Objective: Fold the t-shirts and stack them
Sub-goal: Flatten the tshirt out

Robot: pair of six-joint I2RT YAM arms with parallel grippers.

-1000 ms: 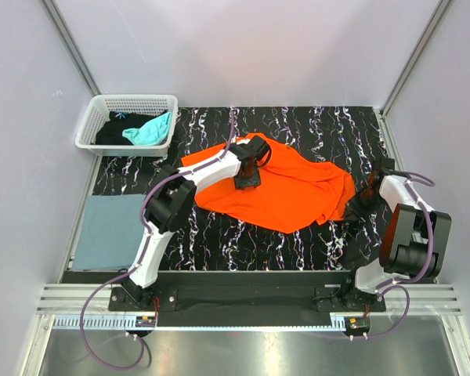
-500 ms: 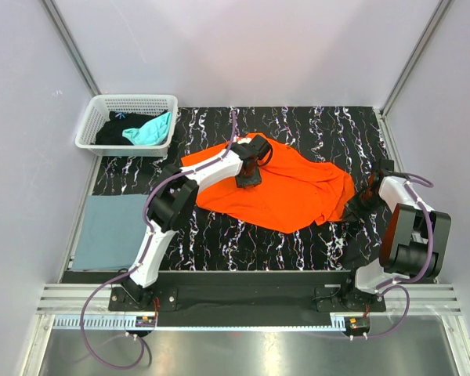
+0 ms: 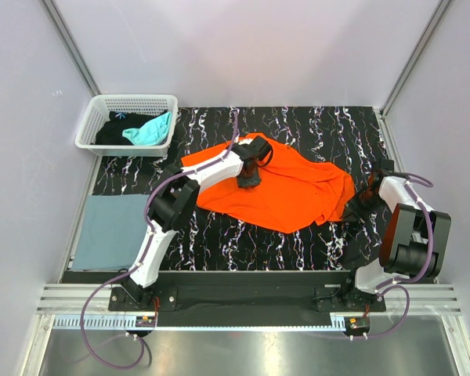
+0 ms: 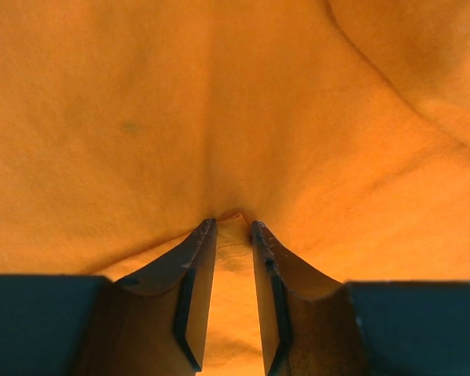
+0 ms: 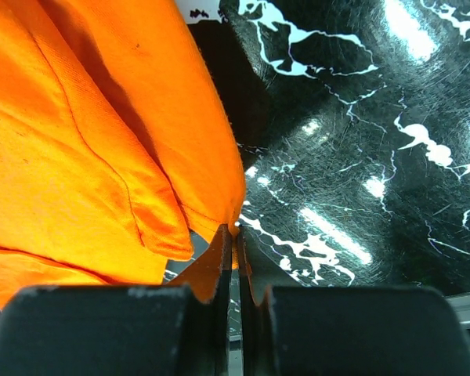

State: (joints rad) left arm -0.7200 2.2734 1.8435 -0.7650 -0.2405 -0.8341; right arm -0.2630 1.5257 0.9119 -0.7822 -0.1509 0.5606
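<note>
The orange t-shirt (image 3: 294, 190) lies spread and rumpled mid-table. My left gripper (image 3: 248, 180) presses down on its left part. In the left wrist view, orange cloth (image 4: 219, 117) fills the frame, and a small fold puckers between the narrowed jaws of the left gripper (image 4: 231, 227). My right gripper (image 3: 359, 203) sits low at the shirt's right corner. In the right wrist view, the right gripper (image 5: 236, 229) is shut on the hem corner of the orange t-shirt (image 5: 78, 141). A folded grey-blue t-shirt (image 3: 110, 231) lies flat at the table's left edge.
A white lattice basket (image 3: 133, 101) stands at the far left corner, holding a teal t-shirt (image 3: 150, 131) and a black one (image 3: 113, 135). The black marbled tabletop (image 3: 313, 129) shows around the orange shirt. Grey walls close in on both sides.
The left gripper's jaws have narrowed onto a fold of the orange cloth and the gripper has shifted slightly. The right arm has barely moved.
</note>
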